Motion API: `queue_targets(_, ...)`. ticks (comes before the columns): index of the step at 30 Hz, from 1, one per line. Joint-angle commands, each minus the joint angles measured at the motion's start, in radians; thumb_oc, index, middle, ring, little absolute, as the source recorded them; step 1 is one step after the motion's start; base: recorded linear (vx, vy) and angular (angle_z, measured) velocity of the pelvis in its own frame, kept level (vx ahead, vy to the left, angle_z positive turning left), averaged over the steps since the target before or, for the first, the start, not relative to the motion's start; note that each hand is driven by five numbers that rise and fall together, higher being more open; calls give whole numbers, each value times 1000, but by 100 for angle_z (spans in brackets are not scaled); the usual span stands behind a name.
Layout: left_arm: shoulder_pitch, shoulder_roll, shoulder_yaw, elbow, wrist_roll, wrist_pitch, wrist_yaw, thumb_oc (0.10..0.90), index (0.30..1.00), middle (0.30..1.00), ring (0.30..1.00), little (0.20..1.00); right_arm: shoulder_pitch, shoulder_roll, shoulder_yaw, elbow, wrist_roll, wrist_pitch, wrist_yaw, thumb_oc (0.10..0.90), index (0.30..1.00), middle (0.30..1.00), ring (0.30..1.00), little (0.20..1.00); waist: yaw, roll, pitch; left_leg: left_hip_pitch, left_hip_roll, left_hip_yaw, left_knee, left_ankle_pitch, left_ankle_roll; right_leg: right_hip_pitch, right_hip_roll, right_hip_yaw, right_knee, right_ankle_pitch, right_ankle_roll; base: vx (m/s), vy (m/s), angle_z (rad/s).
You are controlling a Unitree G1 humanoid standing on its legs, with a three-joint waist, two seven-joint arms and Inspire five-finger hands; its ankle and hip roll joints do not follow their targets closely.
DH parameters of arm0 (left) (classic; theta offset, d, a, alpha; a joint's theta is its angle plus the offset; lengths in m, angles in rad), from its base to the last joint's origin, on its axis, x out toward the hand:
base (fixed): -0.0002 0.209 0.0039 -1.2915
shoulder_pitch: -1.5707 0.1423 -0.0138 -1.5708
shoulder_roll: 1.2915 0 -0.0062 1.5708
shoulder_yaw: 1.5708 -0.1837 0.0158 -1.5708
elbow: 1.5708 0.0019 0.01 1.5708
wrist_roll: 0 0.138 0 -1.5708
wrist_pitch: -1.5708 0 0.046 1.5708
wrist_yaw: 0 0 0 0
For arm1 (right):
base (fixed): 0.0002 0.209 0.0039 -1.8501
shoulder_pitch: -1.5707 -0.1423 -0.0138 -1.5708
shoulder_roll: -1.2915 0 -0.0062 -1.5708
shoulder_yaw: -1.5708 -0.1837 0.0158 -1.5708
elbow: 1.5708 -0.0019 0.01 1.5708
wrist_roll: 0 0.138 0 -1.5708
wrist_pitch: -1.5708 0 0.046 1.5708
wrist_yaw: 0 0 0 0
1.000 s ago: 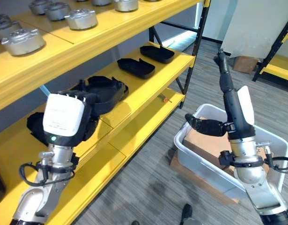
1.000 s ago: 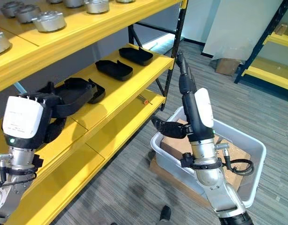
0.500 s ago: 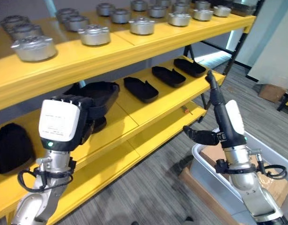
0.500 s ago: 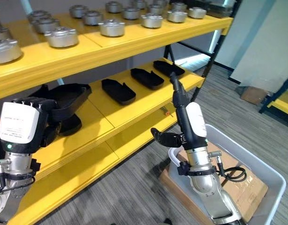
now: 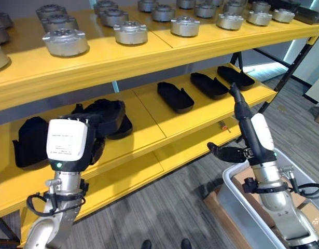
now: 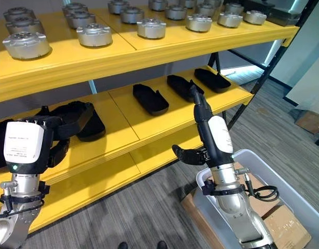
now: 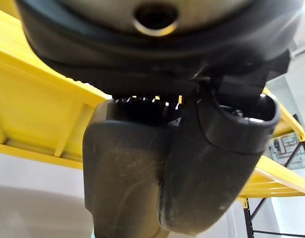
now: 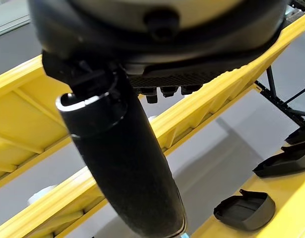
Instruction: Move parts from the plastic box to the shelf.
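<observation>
1. Left robot hand (image 5: 89, 136), lower left of frame: fingers curled round a black part (image 5: 108, 115), held at the middle shelf (image 5: 143, 136).
2. Right robot hand (image 5: 241, 116), centre right: fingers straight, empty, above the plastic box (image 5: 241, 207).
3. Advice: lower the part flat between neighbouring black parts (image 5: 175, 96), then release.

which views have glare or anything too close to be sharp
Left wrist view: the left hand and the black part it grips loom soft and very close, with bright glare at the upper right. Right wrist view: the right hand's thumb is near and soft, the black parts beyond sharper. Left eye view: metal parts gleam.
</observation>
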Motion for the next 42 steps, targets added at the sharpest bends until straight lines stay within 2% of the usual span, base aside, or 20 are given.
queue_targets(1,-91,34,87,-107,-45,-18,84,400,300,300,300,300,-69,-25,-57,-101,45,-90,-50,900,1000,1000,1000,1000,-14,-22,-39,-65,-158,80,125,-47,65,-38,17,-38,42,-14,-6,-110,13,54)
queue_targets(2,-106,35,80,-102,-51,-20,89,400,300,300,300,300,-74,-30,-60,-101,45,-92,-56,900,1000,1000,1000,1000,-24,-24,-22,-93,-149,121,172,-54,48,-46,6,-60,58,-18,-9,-93,51,68)
queue_targets(3,-121,31,77,-102,-67,-25,90,400,300,300,300,300,-78,-39,-66,-101,36,-86,-68,900,1000,1000,1000,1000,-47,-33,-2,-107,-71,241,219,-84,39,-49,-23,-89,83,-32,-8,-115,75,82)
queue_targets(6,-128,32,79,-105,-80,-41,101,400,300,300,300,300,-88,-41,-54,-96,30,-81,-72,900,1000,1000,1000,1000,-37,-41,9,-113,-3,258,255,-111,37,-58,-38,-83,100,-39,-4,-23,50,90)
queue_targets(8,-125,26,85,-103,-103,-51,109,400,300,300,300,300,-75,-43,-66,-103,37,-83,-74,900,1000,1000,1000,1000,-38,-49,0,-112,83,234,248,-89,25,-61,-66,-85,111,-50,5,40,125,2)
queue_targets(10,-118,19,95,-105,-125,-54,117,400,300,300,300,300,-58,-46,-77,-106,49,-82,-80,900,1000,1000,1000,1000,-47,-39,-13,-79,196,229,155,-3,3,-68,-89,-101,133,-72,18,89,285,26)
queue_targets(11,-123,19,92,-103,-136,-51,123,400,300,300,300,300,-49,-51,-83,-109,51,-82,-94,900,1000,1000,1000,1000,-55,-24,-16,-88,302,250,64,104,-25,-77,-116,-110,158,-93,40,141,412,37)
queue_targets(12,-131,22,86,-99,-138,-49,126,400,300,300,300,300,-45,-58,-94,-112,46,-80,-106,900,1000,1000,1000,1000,-59,-8,-20,-87,335,260,10,172,-52,-84,-123,-111,182,-107,49,123,413,38)
queue_targets(14,-138,20,76,-91,-142,-56,124,400,300,300,300,300,-29,-63,-117,-119,11,-76,-123,900,1000,1000,1000,1000,-70,16,-29,-58,352,302,-38,178,-84,-94,-132,-121,212,-124,61,111,244,35)
queue_targets(17,-148,15,50,-97,-160,-81,119,400,300,300,300,300,-5,-45,-144,-131,-18,-71,-148,900,1000,1000,1000,1000,-63,27,-46,-53,327,324,-17,140,-99,-71,-162,-131,214,-115,72,203,266,-8)
queue_targets(21,-146,32,42,-100,-169,-81,125,400,300,300,300,300,0,-19,-154,-135,-24,-63,-154,900,1000,1000,1000,1000,-44,-6,-47,-75,253,318,89,45,-75,2,-231,-140,159,-76,104,153,227,17)
queue_targets(22,-151,46,41,-102,-169,-75,129,400,300,300,300,300,-6,-10,-148,-135,-22,-60,-149,900,1000,1000,1000,1000,-32,-20,-49,-90,215,315,134,-6,-58,19,-268,-137,140,-45,121,154,302,21)
queue_targets(26,-157,63,53,-108,-163,-69,134,400,300,300,300,300,-12,2,-141,-137,-31,-53,-143,900,1000,1000,1000,1000,-21,-39,-55,-112,169,316,176,-54,-33,18,-309,-139,132,1,136,79,203,16)
queue_targets(29,-154,70,62,-111,-144,-44,143,400,300,300,300,300,-35,23,-121,-128,-40,-44,-138,900,1000,1000,1000,1000,-8,-60,-66,-123,104,318,196,-102,13,1,-362,-129,132,91,154,75,244,9)
queue_targets(34,-147,68,69,-116,-130,-34,144,400,300,300,300,300,-55,38,-106,-116,-58,-30,-139,900,1000,1000,1000,1000,1,-66,-65,-122,37,323,201,-136,61,-27,-411,-122,170,185,151,58,227,-1)
queue_targets(36,-149,66,65,-114,-125,-24,143,400,300,300,300,300,-73,48,-80,-112,-74,-20,-139,900,1000,1000,1000,1000,13,-54,-57,-93,-8,336,178,-148,94,-58,-454,-170,240,234,129,65,383,2)
queue_targets(38,-153,65,65,-110,-119,-14,143,400,300,300,300,300,-89,49,-61,-110,-85,-17,-140,900,1000,1000,1000,1000,20,-44,-39,-65,-23,355,153,-147,109,-84,-473,-238,290,226,114,22,280,-19)
queue_targets(39,-154,65,62,-110,-112,-12,136,400,300,300,300,300,-92,47,-53,-108,-89,-17,-137,900,1000,1000,1000,1000,20,-37,-31,-53,-25,363,142,-152,112,-87,-454,-263,315,196,111,75,243,-26)
queue_targets(41,-151,59,54,-97,-108,-18,121,400,300,300,300,300,-73,41,-61,-95,-86,-32,-122,900,1000,1000,1000,1000,-25,-26,-21,-21,-31,335,100,-130,120,-148,-252,-178,329,34,66,106,176,-14)
queue_targets(42,-150,57,53,-93,-110,-21,118,400,300,300,300,300,-72,34,-62,-93,-82,-37,-119,900,1000,1000,1000,1000,-29,-20,-18,-10,-26,334,84,-126,117,-174,-200,-161,333,-11,58,62,81,11)
